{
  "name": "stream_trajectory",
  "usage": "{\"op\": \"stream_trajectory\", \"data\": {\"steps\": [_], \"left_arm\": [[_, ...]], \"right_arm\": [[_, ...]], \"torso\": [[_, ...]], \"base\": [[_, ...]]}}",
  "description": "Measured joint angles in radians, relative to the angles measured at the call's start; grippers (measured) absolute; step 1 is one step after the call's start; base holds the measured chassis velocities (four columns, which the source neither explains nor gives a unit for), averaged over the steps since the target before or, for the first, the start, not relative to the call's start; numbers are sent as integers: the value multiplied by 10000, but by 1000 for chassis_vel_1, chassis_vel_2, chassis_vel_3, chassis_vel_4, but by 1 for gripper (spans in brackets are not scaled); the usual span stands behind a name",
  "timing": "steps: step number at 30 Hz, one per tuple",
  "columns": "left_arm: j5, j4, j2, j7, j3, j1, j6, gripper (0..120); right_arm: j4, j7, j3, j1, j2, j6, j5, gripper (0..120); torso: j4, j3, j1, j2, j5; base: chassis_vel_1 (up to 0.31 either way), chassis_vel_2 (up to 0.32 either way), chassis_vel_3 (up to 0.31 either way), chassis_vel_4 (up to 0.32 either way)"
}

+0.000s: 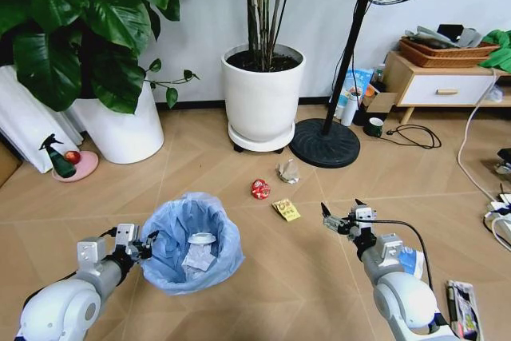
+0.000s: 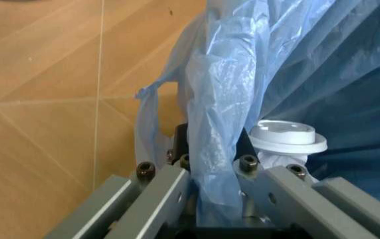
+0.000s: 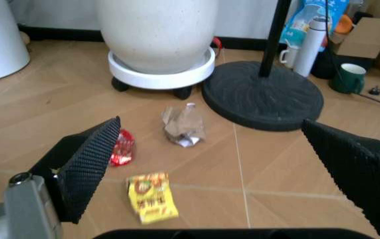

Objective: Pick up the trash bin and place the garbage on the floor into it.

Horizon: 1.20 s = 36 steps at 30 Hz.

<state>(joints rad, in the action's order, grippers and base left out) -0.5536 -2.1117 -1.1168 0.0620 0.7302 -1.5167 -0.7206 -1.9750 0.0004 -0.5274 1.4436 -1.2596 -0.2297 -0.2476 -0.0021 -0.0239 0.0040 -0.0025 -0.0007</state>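
The trash bin (image 1: 172, 273), lined with a crinkled light-blue bag, is low in front of me on the left. My left gripper (image 1: 144, 248) is shut on its left rim. In the left wrist view the left gripper (image 2: 210, 164) pinches the rim and the bag. A white disc (image 2: 286, 135) and a tissue (image 1: 197, 260) lie inside. On the floor beyond the bin lie a crushed red can (image 1: 260, 188), a yellow wrapper (image 1: 286, 209) and crumpled brown paper (image 1: 287, 171). My right gripper (image 1: 338, 220) hangs open, empty, right of the wrapper (image 3: 151, 196).
A white plant pot (image 1: 263, 97) on a wheeled tray and a fan's black base (image 1: 324, 143) stand just behind the litter. A second pot (image 1: 120, 129) and a green spray bottle (image 1: 57, 157) are at the left. Cables (image 1: 479, 173) run along the right.
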Motion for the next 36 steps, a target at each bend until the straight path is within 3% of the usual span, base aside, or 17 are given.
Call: {"op": "stream_trajectory", "data": {"steps": [20, 23, 26, 30, 35, 36], "left_arm": [[3, 28, -46, 28, 11, 26, 19, 0], [4, 34, -46, 28, 12, 35, 22, 0], [4, 50, -48, 29, 12, 49, 25, 0], [-19, 52, -30, 30, 41, 50, 24, 0], [-59, 46, 13, 51, 141, 35, 24, 0], [-59, 46, 13, 51, 141, 35, 24, 0]], "right_arm": [[212, -76, 46, 7, -5, 55, 140, 100], [328, -104, 75, 21, 5, 80, 175, 100], [575, -211, 135, 25, 76, 85, 154, 100], [1164, -985, 162, 55, 412, 203, -181, 100], [2196, -2634, 29, -126, 1833, 654, -1015, 100], [2196, -2634, 29, -126, 1833, 654, -1015, 100]], "torso": [[-2, 0, 0, 0, -8], [0, -2, 2, 0, 6], [0, -2, 2, 0, -7], [-2, 1, 0, 0, -1], [-1, 2, -2, 0, -4], [-1, 2, -2, 0, -4]], "base": [[-177, 171, 175, -178], [-128, 142, 175, -139], [-77, 54, 89, -70], [0, 0, 0, 0], [0, 0, 0, 0], [0, 0, 0, 0]]}}
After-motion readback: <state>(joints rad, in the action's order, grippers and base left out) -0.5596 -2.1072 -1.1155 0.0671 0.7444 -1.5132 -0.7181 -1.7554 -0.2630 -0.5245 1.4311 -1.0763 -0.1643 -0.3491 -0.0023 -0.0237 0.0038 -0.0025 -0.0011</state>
